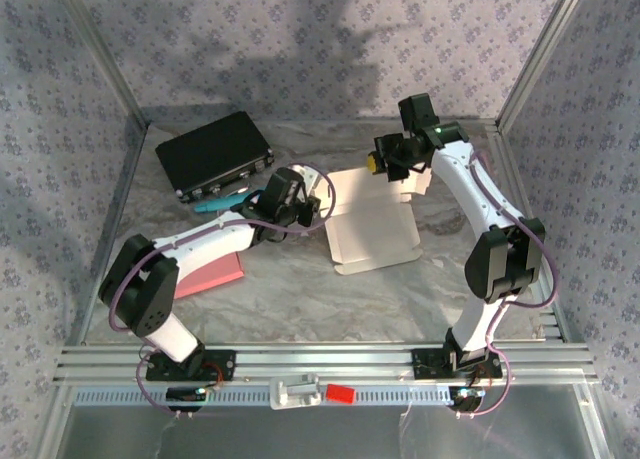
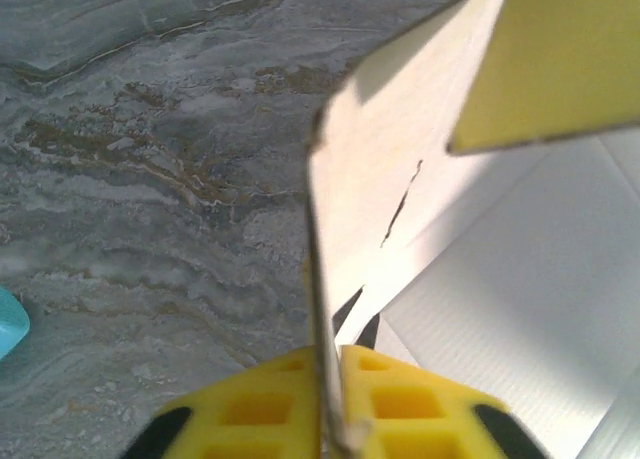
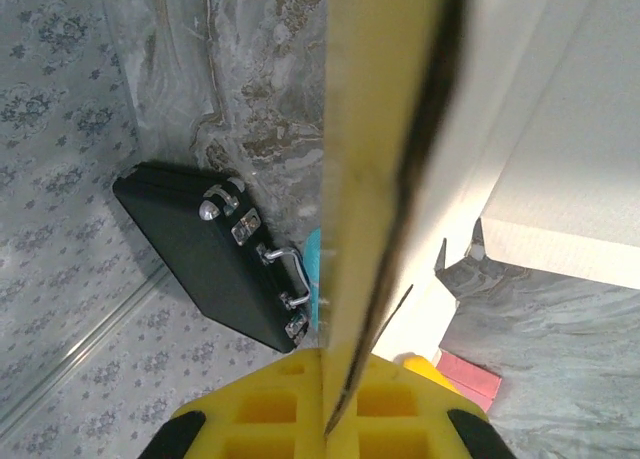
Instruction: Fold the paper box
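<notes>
The paper box (image 1: 372,227) lies near the middle of the bench (image 1: 300,304), a white sheet, mostly flat, with its left and far flaps raised. The left tool (image 1: 308,209) is at the box's left edge. In the left wrist view its yellow fingers (image 2: 400,409) are closed on a standing white flap of the paper box (image 2: 365,209), which rises upright from between them, with the marbled bench (image 2: 150,129) to its left.

The right tool (image 1: 397,165) is at the far edge of the box. In the right wrist view its yellow fingers (image 3: 270,419) are clamped on a flap of the box (image 3: 385,129) seen edge-on, the card rising straight up from between them.

A black case (image 1: 215,157) with metal latches lies at the far left of the bench, well apart from the box. A teal object (image 1: 222,202), possibly a pen, though too small to be sure, lies just beside the case's near edge. A pink pad (image 1: 212,275) lies under the left arm's forearm, nearer the bases.
</notes>
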Available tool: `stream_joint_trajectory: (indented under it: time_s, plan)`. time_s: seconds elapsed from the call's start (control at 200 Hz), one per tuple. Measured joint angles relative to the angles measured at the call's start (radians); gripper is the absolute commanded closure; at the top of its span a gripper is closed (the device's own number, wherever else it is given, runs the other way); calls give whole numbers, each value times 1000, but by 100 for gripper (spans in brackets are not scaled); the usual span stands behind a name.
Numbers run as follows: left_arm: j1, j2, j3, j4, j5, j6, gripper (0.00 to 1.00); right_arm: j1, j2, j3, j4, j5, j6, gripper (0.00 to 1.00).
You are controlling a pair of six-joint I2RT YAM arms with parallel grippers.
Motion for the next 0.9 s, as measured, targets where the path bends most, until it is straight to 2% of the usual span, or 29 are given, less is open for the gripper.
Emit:
stream_joint_trajectory:
  time_s: [0.065,0.12,0.25,0.395,0.61,0.74,0.899]
  plan:
    - [2,2,0,0,-3,-6,100,-2,0,-8,14,-2,-8,100]
    - [2,2,0,-6,-6,-15,100,-2,0,-19,35,-9,-23,86]
    - [2,1,0,-39,-6,-45,100,-1,11,-42,112,-55,-96,61]
    - [4,-21,-23,-77,-6,-87,100,25,-19,-126,222,-50,-169,46]
    - [5,-87,-70,-106,-13,-121,100,107,-173,-391,425,-3,-103,43]
    - [5,-99,-75,-114,-13,-120,100,111,-157,-395,492,10,-72,43]
    - [6,-100,-75,-127,-13,-120,100,119,-120,-295,460,39,-77,43]
